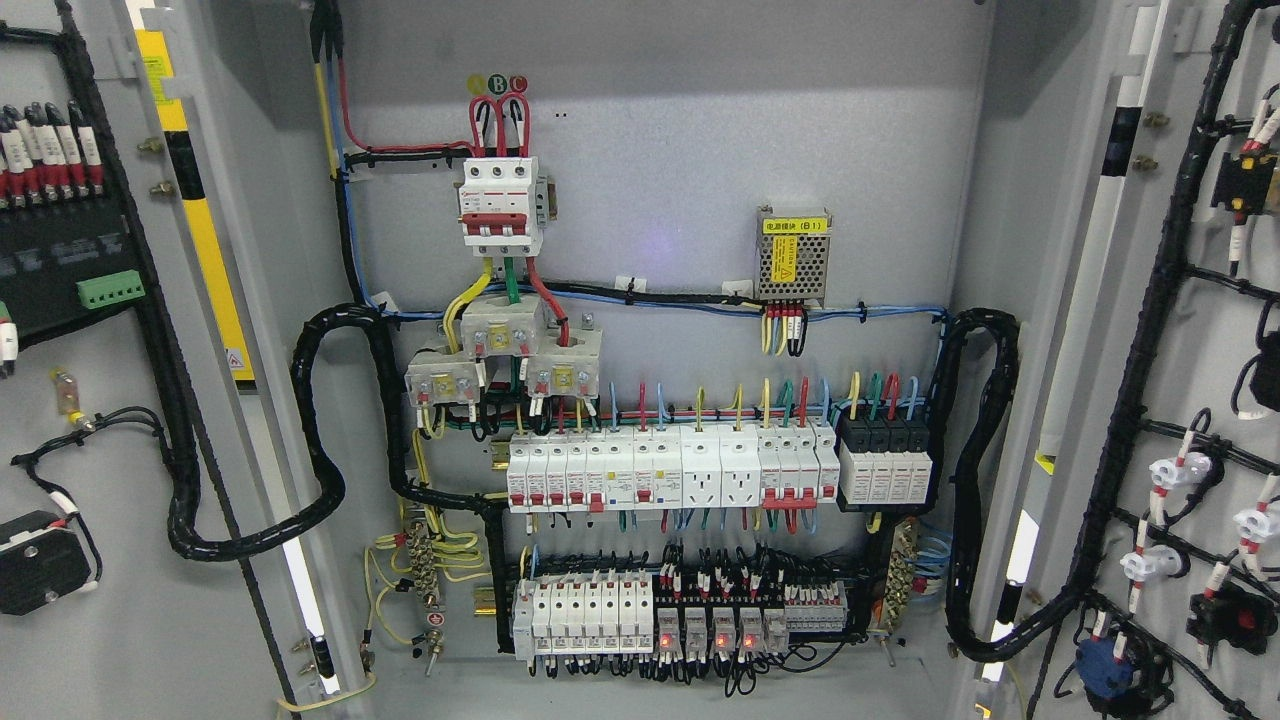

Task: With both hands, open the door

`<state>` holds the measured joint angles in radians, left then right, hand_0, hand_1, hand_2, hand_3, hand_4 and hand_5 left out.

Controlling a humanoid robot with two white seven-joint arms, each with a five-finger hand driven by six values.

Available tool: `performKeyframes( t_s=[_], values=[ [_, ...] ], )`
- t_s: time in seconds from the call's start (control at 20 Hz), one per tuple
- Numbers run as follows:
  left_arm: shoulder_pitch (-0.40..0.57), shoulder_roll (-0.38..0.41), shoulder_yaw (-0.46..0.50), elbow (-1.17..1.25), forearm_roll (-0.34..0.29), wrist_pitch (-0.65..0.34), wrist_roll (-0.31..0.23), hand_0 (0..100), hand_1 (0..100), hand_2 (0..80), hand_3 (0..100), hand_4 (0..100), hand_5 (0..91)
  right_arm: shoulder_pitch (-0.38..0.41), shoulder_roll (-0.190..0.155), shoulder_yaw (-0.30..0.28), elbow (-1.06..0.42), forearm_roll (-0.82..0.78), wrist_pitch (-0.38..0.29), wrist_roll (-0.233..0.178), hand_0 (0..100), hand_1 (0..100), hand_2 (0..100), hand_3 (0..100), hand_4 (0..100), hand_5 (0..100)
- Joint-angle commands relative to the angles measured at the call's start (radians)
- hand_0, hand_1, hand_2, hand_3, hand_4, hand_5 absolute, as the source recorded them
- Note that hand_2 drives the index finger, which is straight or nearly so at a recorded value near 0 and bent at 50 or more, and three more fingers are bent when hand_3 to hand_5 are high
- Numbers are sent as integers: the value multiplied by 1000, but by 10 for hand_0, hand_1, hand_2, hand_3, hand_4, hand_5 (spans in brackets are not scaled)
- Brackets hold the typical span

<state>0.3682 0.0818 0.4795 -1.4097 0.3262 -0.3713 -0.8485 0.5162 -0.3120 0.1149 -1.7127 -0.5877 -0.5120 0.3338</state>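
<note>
Doors swung wide on both sides of grey steel electrical cabinet (660, 120): left grey metal door leaf (120, 600) filling the picture's left edge, right grey metal door leaf (1200, 350) filling its right, inner faces turned toward the camera. On the left leaf, black terminal panel with green connector block (110, 288) and black wire loom (180, 420) running down it. On the right leaf, black cable harness (1140, 350) branching to white and black switch backs (details too small to tell). Between the leaves, open cabinet interior on view: white three-pole main breaker with red toggles (500, 210) near the top, perforated metal power supply with yellow label (793, 255) to its right, long row of white miniature breakers and sockets (670, 470) across the middle, lower row of white relays with red lit indicators (680, 615). Thick black corrugated conduits (320, 430) looping at each hinge side. No robot hand or arm anywhere in view, so finger state impossible to tell.
</note>
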Motion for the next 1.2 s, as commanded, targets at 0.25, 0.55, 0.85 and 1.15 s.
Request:
performKeyframes(
  t_s=[0.25,0.55,0.85,1.15],
  values=[
    [-2,-66,-142,733,-192,0,265,75,0,0,0,0,0,-57,83,216,758,113,6,-13,216,68,0,0,0,0],
    [-132,-57,-173,1186,-249,5,460,157,0,0,0,0,0,-240,151,215,1256,330,6,-142,215,69,0,0,0,0],
    [-181,-19,-292,1319,-268,148,555,213,38,0,0,0,0,-357,163,221,1515,436,168,-159,215,69,0,0,0,0],
    [-199,-13,-377,1321,-269,247,589,230,33,0,0,0,0,-375,166,215,1515,536,414,-228,215,70,0,0,0,0]
  ],
)
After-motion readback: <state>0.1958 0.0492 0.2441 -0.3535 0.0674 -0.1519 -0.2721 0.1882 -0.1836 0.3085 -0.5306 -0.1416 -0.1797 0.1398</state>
